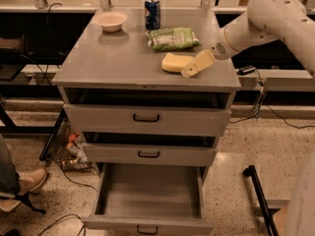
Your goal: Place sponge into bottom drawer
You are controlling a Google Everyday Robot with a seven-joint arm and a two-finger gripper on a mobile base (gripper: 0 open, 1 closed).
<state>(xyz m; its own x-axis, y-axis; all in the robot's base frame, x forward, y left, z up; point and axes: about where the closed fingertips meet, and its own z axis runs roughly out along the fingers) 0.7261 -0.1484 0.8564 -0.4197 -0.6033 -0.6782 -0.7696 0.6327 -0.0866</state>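
- sponge [174, 62] on surface [113, 58], right side, just nearer than green bag [172, 38]
- gripper [188, 72] at sponge's right edge; spread or pinched: can't tell
- bottom drawer [147, 224] pulled out

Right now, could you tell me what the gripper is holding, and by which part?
It cannot be told: the gripper meets the right end of the sponge, no grasp visible.
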